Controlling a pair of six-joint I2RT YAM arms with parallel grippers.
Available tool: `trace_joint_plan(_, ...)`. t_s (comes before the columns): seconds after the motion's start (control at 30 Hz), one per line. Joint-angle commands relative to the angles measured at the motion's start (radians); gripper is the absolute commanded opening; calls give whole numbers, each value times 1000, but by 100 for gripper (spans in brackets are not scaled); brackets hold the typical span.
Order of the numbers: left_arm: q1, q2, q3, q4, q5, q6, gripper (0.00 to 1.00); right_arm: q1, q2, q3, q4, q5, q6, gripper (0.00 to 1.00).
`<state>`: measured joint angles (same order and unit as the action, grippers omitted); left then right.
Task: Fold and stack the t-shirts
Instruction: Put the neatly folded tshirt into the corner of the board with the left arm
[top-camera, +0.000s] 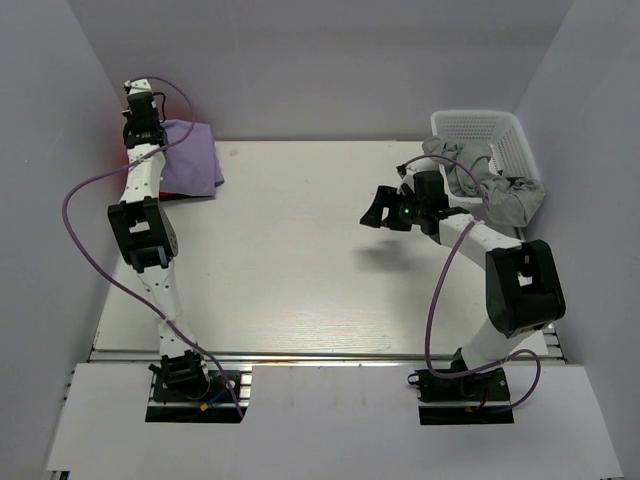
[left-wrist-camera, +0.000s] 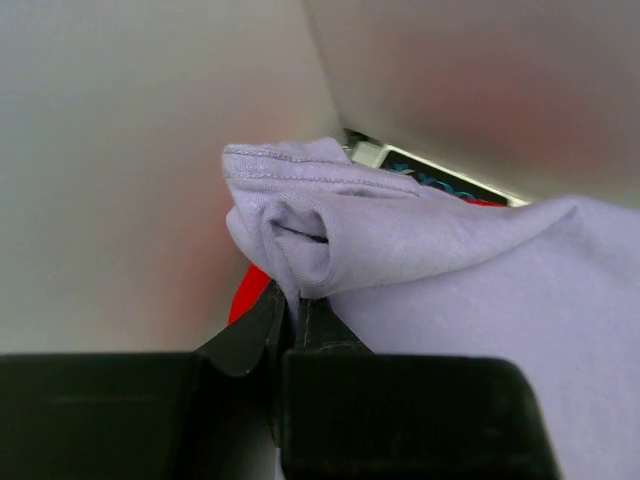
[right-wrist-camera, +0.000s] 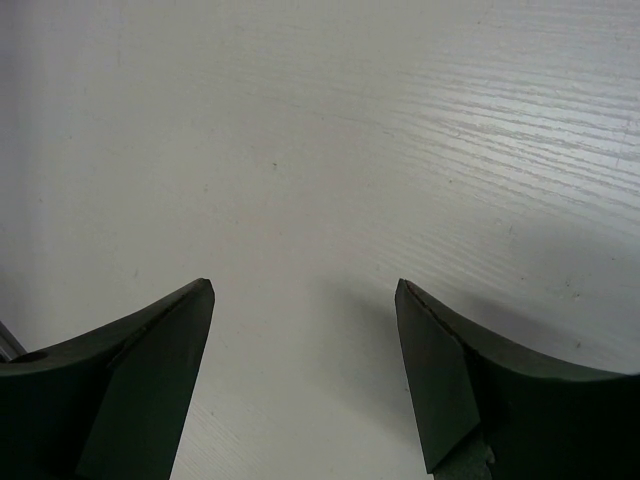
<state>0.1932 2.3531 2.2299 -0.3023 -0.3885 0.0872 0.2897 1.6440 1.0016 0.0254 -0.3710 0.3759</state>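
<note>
High rear overview, close wrist views past fingers (right-wrist-camera: 130, 395)

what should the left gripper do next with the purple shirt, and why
Probably open the left gripper and lift clear. It is shut on a bunched edge of the lavender shirt, which lies folded at the far left corner of the table with the red shirt showing beneath it, so the stack looks made. The right gripper hangs open and empty.
</note>
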Motion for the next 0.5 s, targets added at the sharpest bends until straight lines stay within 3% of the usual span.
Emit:
trace_joint_plan(0.0, 0, -44, -5, 96, -91, -5, 0, 2, 22, 63, 28, -22, 0, 79)
trace_joint_plan(0.23, -46, 0, -1, 245, -392, 62, 0, 2, 69, 101, 24, -55, 6, 79)
trace_joint_plan(0.27, -46, 12, -1, 287, -414, 78, 5, 2, 68, 101, 21, -52, 6, 79)
trace_joint_plan(0.33, -55, 12, -10, 316, -424, 100, 20, 2, 66, 100, 12, -43, 1, 79)
trace_joint_plan(0.37, -55, 21, -10, 316, -424, 100, 43, 2, 63, 103, 7, -43, -3, 79)
trace_joint_plan(0.47, -55, 32, 11, 312, -446, 111, 82, 2, 57, 109, -16, -42, -15, 79)
